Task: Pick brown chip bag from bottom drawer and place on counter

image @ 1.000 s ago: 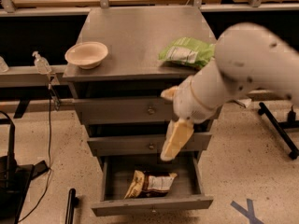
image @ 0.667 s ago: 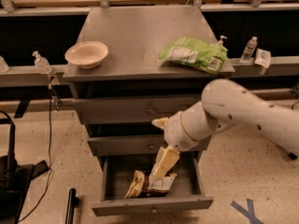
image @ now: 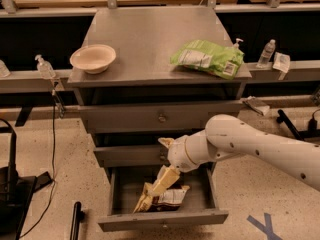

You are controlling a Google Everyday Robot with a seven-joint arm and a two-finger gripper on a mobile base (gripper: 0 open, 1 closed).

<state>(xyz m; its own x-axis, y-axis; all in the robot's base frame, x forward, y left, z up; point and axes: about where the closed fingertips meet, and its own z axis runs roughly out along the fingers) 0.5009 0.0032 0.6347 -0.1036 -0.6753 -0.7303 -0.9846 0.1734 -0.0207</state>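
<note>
The bottom drawer (image: 162,219) is pulled open below the two knobbed drawers. The brown chip bag (image: 170,197) lies inside it, dark brown with cream ends and a white panel. My white arm reaches in from the right and down into the drawer. The gripper (image: 152,193) has its cream fingers pointing down-left, right at the bag's left part and over it. The counter (image: 145,39) is the grey cabinet top above.
A cream bowl (image: 93,58) sits at the counter's left and a light green bag (image: 207,59) at its right. Small bottles (image: 268,53) stand on the ledges either side. A black stand (image: 10,184) and cables are on the floor at left.
The arm has dropped from in front of the middle drawers down into the bottom drawer. The gripper has come down onto the brown chip bag. The bag has not moved.
</note>
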